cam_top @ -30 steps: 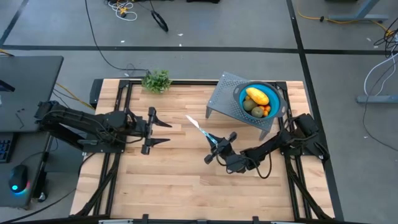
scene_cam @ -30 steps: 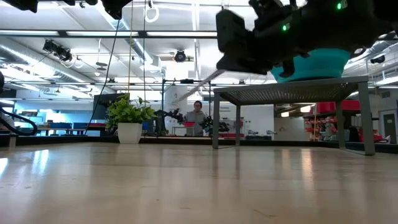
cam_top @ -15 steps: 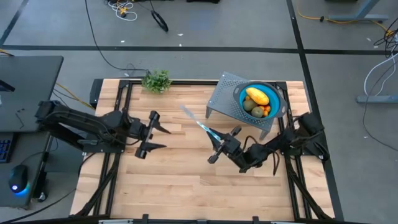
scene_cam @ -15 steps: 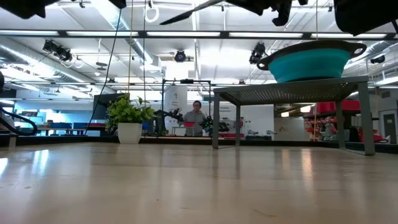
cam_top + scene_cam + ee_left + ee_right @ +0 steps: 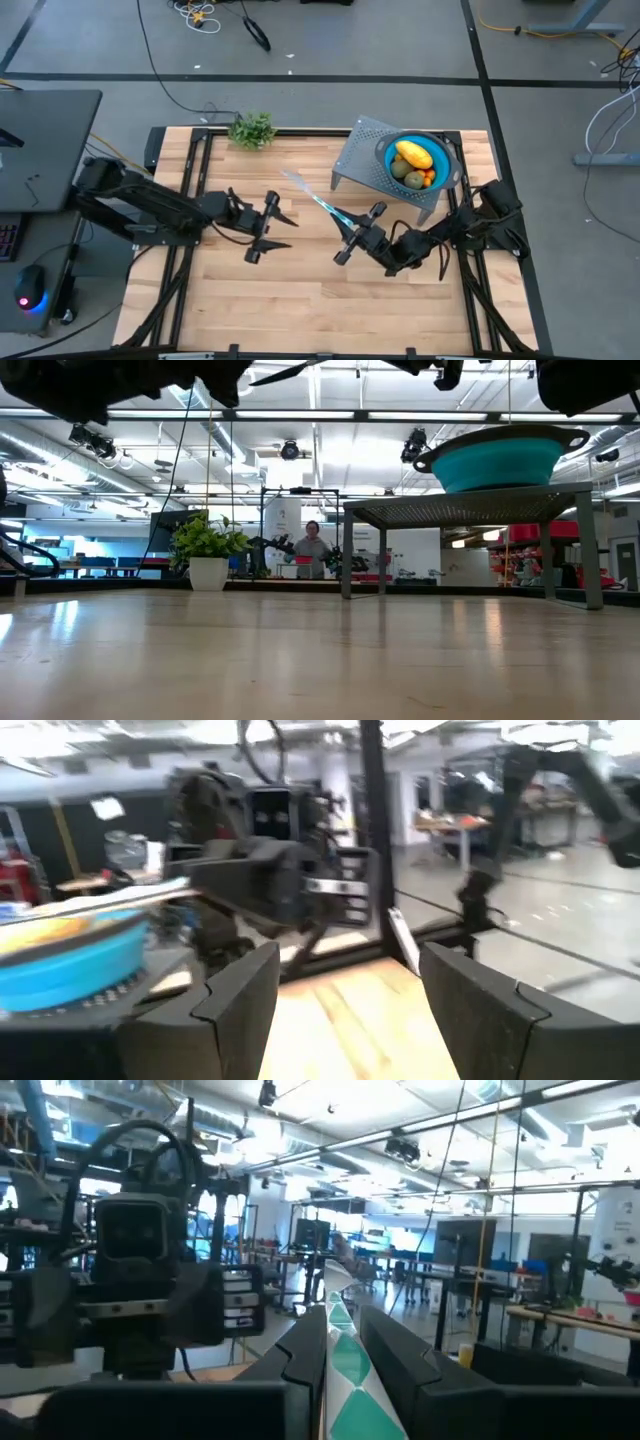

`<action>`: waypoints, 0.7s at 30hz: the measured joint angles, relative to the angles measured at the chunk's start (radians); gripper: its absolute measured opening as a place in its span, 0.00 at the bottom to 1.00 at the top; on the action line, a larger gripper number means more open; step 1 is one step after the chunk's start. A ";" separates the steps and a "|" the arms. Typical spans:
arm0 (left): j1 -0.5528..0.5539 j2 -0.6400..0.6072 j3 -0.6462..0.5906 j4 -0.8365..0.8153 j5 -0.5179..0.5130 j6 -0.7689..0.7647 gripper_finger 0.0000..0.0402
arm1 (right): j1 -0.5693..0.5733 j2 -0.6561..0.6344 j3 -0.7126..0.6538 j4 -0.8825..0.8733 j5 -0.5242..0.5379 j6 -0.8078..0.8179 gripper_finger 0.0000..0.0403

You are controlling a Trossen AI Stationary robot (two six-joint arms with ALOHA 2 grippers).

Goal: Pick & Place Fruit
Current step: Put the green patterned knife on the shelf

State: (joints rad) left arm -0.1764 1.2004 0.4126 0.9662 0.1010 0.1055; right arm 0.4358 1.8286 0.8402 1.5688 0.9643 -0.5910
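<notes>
The left gripper hangs over the table's middle, fingers spread and empty. The right gripper clenches the knife, blade angled up toward the sprig. The fruit sits in the teal bowl on the metal stand.

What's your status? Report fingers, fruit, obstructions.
Right gripper shut on slim blue-handled white-bladed knife, held above the table. Left gripper open, empty, facing it. Yellow oblong fruit in teal bowl on grey rack. Nothing obstructing.
</notes>
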 joint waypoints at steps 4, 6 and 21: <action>0.011 0.110 0.001 0.162 -0.059 -0.005 0.62 | -0.001 -0.002 0.000 -0.001 -0.059 -0.010 0.15; 0.019 0.159 0.001 0.245 -0.075 -0.022 0.62 | -0.001 -0.014 0.000 -0.001 -0.106 -0.012 0.15; 0.034 0.340 0.117 0.596 -0.020 -0.129 0.62 | -0.036 -0.050 0.000 -0.027 -0.348 0.047 0.15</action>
State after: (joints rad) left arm -0.1428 1.5402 0.5299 1.5618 0.0808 -0.0234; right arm 0.3994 1.7786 0.8402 1.5422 0.6164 -0.5437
